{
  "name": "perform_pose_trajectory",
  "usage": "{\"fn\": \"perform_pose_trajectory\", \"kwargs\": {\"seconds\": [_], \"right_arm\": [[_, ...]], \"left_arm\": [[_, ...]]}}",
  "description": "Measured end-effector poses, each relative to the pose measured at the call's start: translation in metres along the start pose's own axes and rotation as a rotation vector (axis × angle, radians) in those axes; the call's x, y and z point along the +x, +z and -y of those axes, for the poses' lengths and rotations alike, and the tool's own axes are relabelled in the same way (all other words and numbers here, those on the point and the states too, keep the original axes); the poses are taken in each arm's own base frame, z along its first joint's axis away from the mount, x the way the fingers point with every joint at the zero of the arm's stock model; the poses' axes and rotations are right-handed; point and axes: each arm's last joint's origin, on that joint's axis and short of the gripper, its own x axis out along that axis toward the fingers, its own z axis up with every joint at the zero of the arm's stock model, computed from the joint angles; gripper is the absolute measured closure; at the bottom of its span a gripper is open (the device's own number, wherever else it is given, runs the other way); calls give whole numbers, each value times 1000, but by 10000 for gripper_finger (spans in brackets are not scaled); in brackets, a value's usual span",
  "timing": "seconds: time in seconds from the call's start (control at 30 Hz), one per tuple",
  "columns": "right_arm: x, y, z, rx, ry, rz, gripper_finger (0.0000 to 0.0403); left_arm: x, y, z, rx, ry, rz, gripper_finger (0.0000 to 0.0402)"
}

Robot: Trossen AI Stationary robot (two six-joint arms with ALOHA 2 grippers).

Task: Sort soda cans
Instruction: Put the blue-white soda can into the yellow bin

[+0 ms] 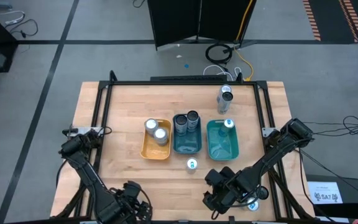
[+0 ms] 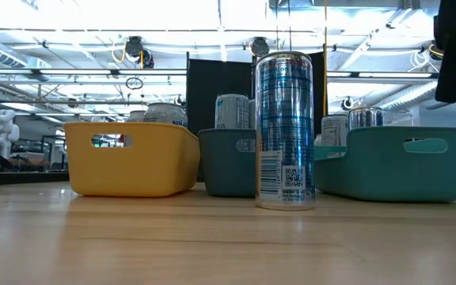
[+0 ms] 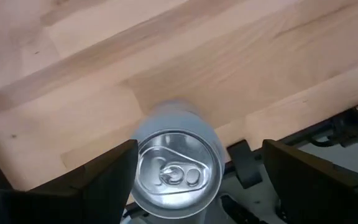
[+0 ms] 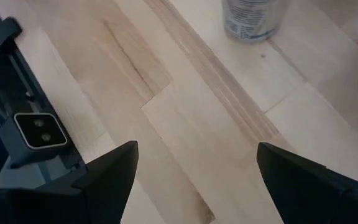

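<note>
A plain silver soda can stands upright at the table's near edge, between the fingers of my open left gripper, which points down at the near left. My right gripper hangs open over bare wood at the near right. Ahead of it a blue-marked can stands on its base, alone on the table. Two silver cans sit in the yellow tray, two dark cans in the dark teal tray, and one blue-topped can in the teal tray. My left gripper comes at the silver can from above, its fingers on either side of the can's top. One finger shows right beside the rim, and I cannot tell whether it touches. The other finger stands clear of the can.
A silver can stands behind the teal tray near the far edge. Another blue-topped can shows by the right arm at the near right. The low camera sits at the near edge beside my right gripper. Bare wood lies left of the yellow tray.
</note>
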Motion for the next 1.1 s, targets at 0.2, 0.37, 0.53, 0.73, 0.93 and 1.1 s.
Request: {"fn": "perform_pose_trajectory", "kwargs": {"seconds": [0.2, 0.37, 0.53, 0.73, 0.93, 1.1], "right_arm": [[0, 0, -1, -11, 14, 3, 82], [0, 0, -2, -12, 20, 4, 82], [0, 0, -2, -12, 20, 4, 82], [0, 1, -2, -12, 20, 4, 82], [0, 1, -2, -10, 21, 5, 82], [1, 5, -3, 4, 30, 10, 82]], "left_arm": [[8, 1, -5, 4, 51, -10, 52], [9, 1, -5, 3, 52, -10, 52], [2, 1, 0, -5, 10, -12, 52], [-1, 2, 0, -3, 13, 14, 52], [-1, 4, -2, 3, 21, 42, 52], [-1, 5, -4, 13, 44, 51, 52]]}}
